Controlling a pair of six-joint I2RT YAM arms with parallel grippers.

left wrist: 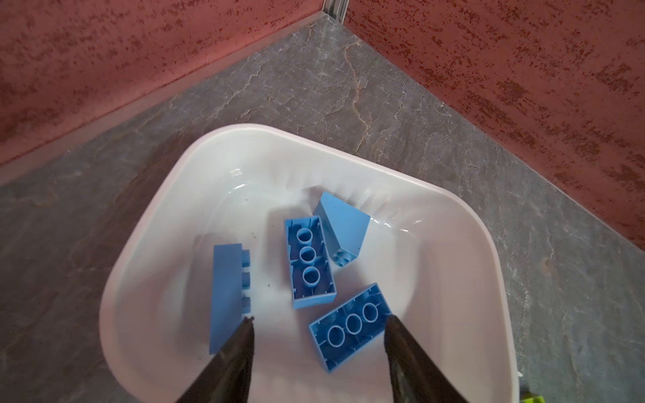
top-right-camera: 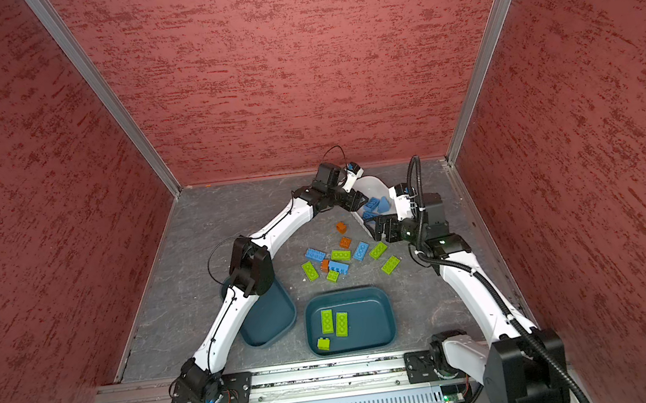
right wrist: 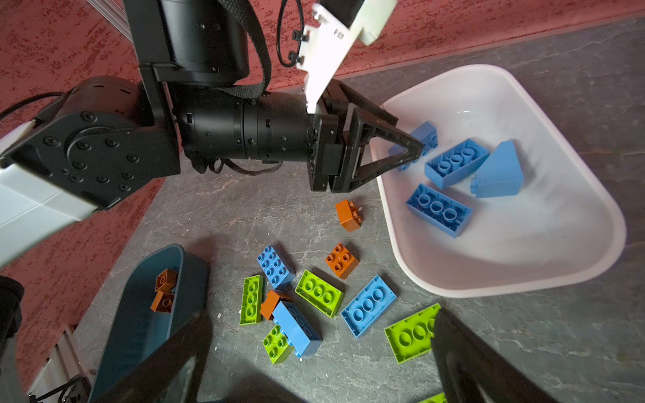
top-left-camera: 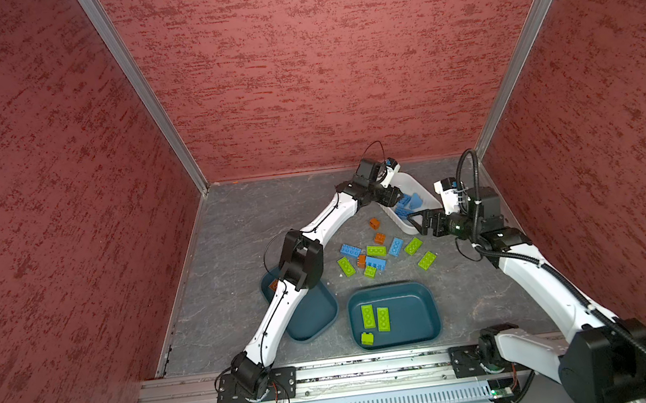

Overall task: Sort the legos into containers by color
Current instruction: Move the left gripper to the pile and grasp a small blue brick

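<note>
The white container (left wrist: pixel 244 131) sits at the back right and holds several blue legos (left wrist: pixel 310 261), one of them a wedge (left wrist: pixel 343 223). My left gripper (left wrist: pixel 320 319) hangs open just above it, nothing between the fingers; both top views show it (top-left-camera: pixel 394 198) (top-right-camera: pixel 359 202). A loose pile of green, blue and orange-brown legos (top-left-camera: pixel 378 252) lies mid-table. My right gripper (right wrist: pixel 317 324) is open over this pile, next to the white container's near end (top-left-camera: pixel 413 218). One teal container (top-left-camera: pixel 410 313) holds three green legos (top-left-camera: pixel 369 316). The other (top-left-camera: pixel 310 317), partly under my left arm, holds orange-brown ones (right wrist: pixel 164 289).
Red textured walls close in the grey table (top-left-camera: pixel 234 242) on three sides. An aluminium rail (top-left-camera: pixel 354 368) with both arm bases runs along the front edge. My left forearm (top-left-camera: pixel 331 214) crosses above the table toward the back right corner.
</note>
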